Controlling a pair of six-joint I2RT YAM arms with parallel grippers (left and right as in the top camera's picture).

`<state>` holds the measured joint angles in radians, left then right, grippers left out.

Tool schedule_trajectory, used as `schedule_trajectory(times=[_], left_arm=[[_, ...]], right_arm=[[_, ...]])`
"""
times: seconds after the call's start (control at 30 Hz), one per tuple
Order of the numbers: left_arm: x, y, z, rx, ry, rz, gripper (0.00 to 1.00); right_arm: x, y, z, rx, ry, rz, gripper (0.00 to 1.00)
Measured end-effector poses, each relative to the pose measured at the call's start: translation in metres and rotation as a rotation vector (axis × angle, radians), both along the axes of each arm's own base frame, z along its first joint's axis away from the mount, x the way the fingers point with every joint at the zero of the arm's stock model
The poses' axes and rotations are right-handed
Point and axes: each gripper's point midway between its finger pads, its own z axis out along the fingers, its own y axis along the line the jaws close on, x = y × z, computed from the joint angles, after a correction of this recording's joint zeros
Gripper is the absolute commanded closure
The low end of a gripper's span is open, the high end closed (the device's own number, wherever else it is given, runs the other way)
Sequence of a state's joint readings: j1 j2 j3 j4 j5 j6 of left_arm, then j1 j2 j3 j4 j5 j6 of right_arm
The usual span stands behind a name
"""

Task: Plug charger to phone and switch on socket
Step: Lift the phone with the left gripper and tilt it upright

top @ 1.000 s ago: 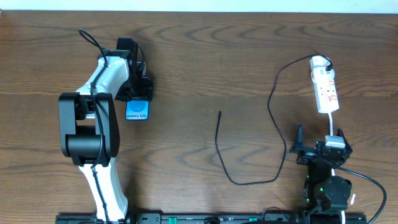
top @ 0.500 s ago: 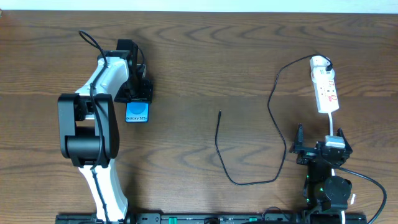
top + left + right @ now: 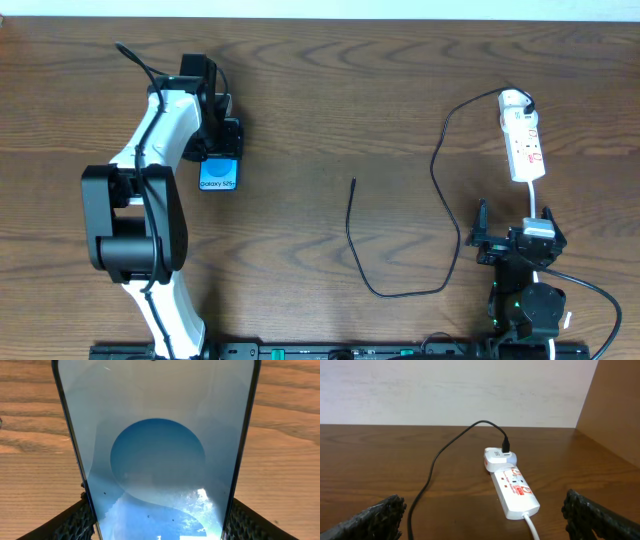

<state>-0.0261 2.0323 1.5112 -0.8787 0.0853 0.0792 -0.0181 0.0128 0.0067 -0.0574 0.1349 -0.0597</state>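
Phone (image 3: 219, 176) far left, blue screen up, possibly raised slightly. Black charger (image 3: 350, 210) loops mid-table, tip free. White socket (image 3: 523, 145) far right.

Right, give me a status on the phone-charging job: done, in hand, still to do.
Done: the charger is plugged into the white adapter on the socket. In hand: the left gripper is closed on the phone. Left: the charger's free tip lies on the table, apart from the phone, so plugging in remains, then switching the socket on; whether it is already on cannot be told. The right gripper is open and empty.
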Motion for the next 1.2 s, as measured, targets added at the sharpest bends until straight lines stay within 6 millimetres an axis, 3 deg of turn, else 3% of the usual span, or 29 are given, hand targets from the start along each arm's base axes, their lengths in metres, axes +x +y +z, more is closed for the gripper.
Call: schedule_trajectory(times=[0.23,0.6,0.9,1.2], left_arm=[[0.002,-0.029,0.023,-0.169,-0.043,-0.011,0.93],[0.008,-0.095,0.063,-0.611,-0.051,0.081,0.93],[0.000,-0.132,0.099,-0.927,0.120,0.283,0.93],[-0.008,-0.150,0.128,-1.119,0.376,0.527,0.93]], right_arm=[[0.000,0.000,0.000,0.000,0.000,0.000,0.01],[0.000,0.000,0.000,0.000,0.000,0.000,0.01],[0.000,0.000,0.000,0.000,0.000,0.000,0.01],[0.000,0.000,0.000,0.000,0.000,0.000,0.01]])
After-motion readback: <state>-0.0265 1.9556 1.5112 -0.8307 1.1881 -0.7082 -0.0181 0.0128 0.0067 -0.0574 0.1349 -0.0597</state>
